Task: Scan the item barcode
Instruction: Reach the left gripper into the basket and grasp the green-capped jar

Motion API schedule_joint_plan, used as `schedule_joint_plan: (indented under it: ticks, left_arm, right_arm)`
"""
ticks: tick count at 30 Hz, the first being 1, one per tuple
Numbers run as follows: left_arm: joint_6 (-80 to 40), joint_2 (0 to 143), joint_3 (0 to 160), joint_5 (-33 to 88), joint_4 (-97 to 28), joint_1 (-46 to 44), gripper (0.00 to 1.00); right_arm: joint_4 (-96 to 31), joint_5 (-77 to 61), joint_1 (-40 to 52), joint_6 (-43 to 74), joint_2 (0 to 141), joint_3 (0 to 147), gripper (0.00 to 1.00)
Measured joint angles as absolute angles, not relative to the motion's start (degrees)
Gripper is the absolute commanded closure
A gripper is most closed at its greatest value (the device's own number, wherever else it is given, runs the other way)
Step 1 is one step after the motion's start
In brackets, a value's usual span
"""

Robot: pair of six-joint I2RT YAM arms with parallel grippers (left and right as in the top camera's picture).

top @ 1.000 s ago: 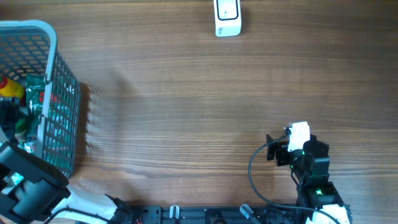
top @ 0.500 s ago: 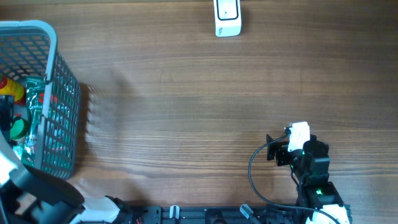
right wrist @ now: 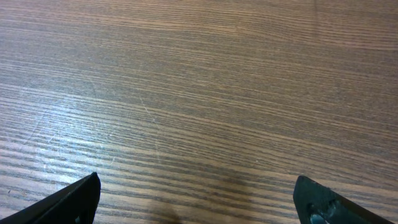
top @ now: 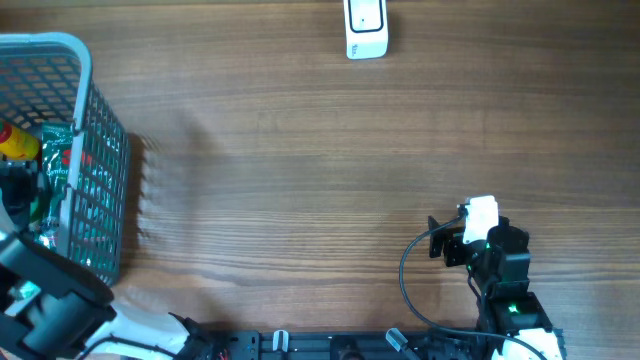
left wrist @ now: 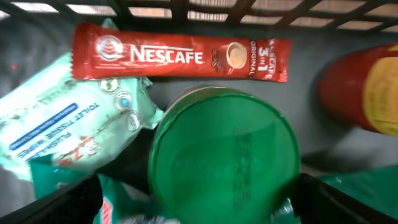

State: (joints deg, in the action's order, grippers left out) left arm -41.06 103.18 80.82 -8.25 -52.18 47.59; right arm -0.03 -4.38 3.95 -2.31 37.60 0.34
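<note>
A: Start big. How do the arms stand over the table (top: 300, 170)?

B: The left arm (top: 45, 300) comes in from the near left corner and leans over the grey wire basket (top: 85, 60) at the table's left edge, wrist pointing down into it. The right arm (top: 495, 260) sits folded at the near right, low over bare wood, well apart from everything.

A: And the tools?

B: Both released. The left gripper (left wrist: 202, 202) has its fingers spread to the two lower corners of its own view, with nothing clamped. The right gripper (right wrist: 199, 202) is just as wide, with only wood grain between its tips.

A: Where is the item?

B: Inside the basket, right under the left gripper: a green-lidded can (left wrist: 224, 155). Its round lid faces straight up at the wrist camera, so its long axis runs down, away from the lens (the body is hidden under the lid). The right finger's edge stands just beside the rim; I cannot tell whether they touch.

A: Neighbours?

B: A mint wipes pack (left wrist: 56, 124) on the left, a red bottle (left wrist: 364, 90) on the right, and beyond the can a red Nescafe sachet (left wrist: 180, 55) lying lengthwise across the view.

A: The scanner?

B: The white scanner (top: 366, 28) is at the far edge, well apart from the basket.
</note>
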Motion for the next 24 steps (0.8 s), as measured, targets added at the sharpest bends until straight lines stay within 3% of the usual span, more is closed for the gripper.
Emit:
schedule_joint_plan:
  ticks: [6,8,12,16,24]
  left_arm:
    - [-41.06,106.19,80.82,-9.19,-50.11,47.59,0.0]
    - [-41.06,107.48,80.84,-9.39,-48.01,47.59,0.1]
    - [-40.82,109.34,80.84,-9.61,-46.15,47.59,0.39]
    - [-40.91,109.45,80.84,-9.78,-45.71,47.59,0.5]
    - [-40.86,108.75,83.26,-9.37,-51.57,47.59,0.47]
  right_arm:
    - [-0.03,-4.38,3.95,-2.31,37.6,0.34,0.0]
    - [-0.03,-4.38,3.95,-2.31,37.6,0.34,0.01]
    - [-0.03,-4.38,3.95,-2.31,37.6,0.34,0.0]
    - [-0.03,-4.38,3.95,-2.31,37.6,0.34,0.0]
    - [-0.03,-4.38,3.95,-2.31,37.6,0.34,0.0]
